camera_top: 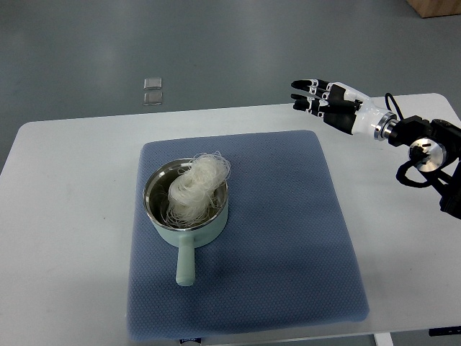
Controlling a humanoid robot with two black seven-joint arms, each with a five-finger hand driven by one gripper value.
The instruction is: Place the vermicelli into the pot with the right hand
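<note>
White tangled vermicelli was seated in the pale-green handled pot; the right hand was held empty, fingers extended.

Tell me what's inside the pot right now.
A white bundle of vermicelli sits in the pot, piled above the rim. Bare metal wall shows on the left; the bottom under the noodles is covered.

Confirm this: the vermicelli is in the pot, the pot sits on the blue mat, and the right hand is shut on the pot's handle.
Not the last part. The top view shows the right hand raised off to the right, fingers extended, holding nothing. The vermicelli is in the pot, on the blue mat.
</note>
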